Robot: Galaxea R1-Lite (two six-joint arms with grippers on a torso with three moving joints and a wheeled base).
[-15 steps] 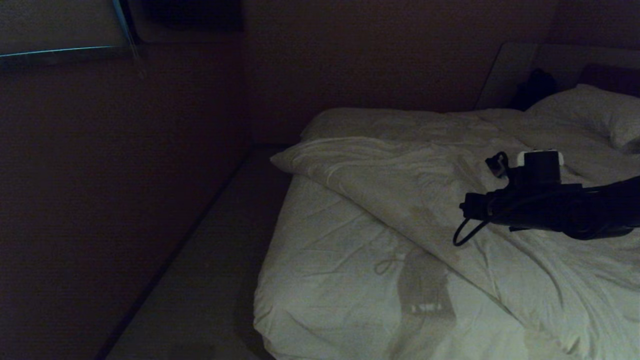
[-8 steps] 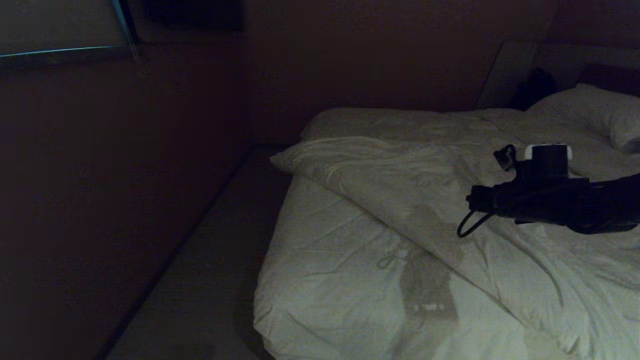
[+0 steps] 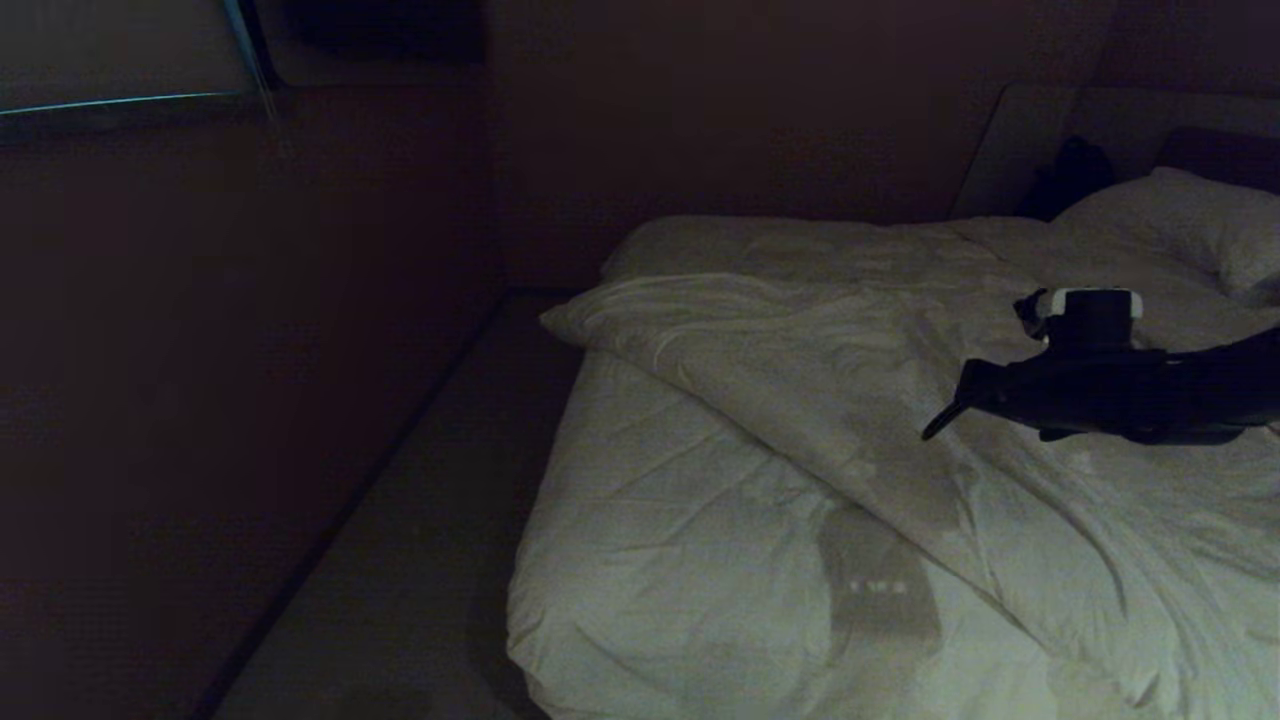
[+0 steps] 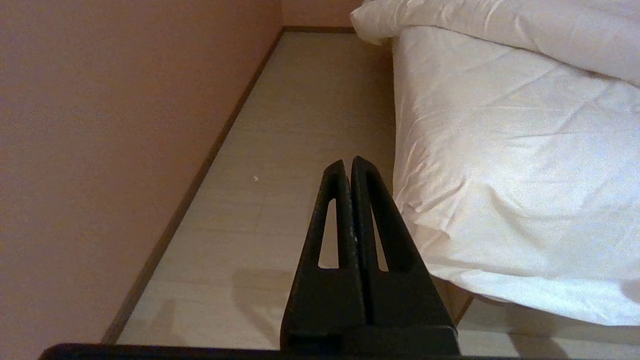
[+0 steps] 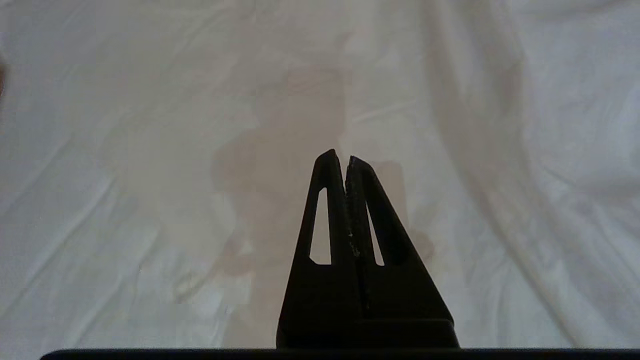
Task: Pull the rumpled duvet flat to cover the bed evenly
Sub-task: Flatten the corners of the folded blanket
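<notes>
The white duvet (image 3: 760, 350) lies rumpled on the bed (image 3: 720, 240), with a thick fold running diagonally from the far left edge toward the near right. A lower layer of it (image 4: 500, 165) drapes over the near left corner. My right gripper (image 3: 935, 430) reaches in from the right and hovers over the fold, tipped down, shut and empty. In the right wrist view the right gripper (image 5: 341, 156) shows above creased cloth (image 5: 150, 150) and its own shadow. My left gripper (image 4: 347, 162) is shut with nothing in it, low beside the bed's corner, over the floor.
A strip of pale floor (image 3: 420, 520) runs between the bed and a dark wall (image 3: 200, 350) on the left. A white pillow (image 3: 1180, 225) lies at the far right by the headboard (image 3: 1215, 150), with a dark object (image 3: 1070, 175) beside it.
My right arm has drawn slightly to the right and its gripper has tipped down toward the duvet. Its shadow has slid to the right. The duvet has not moved.
</notes>
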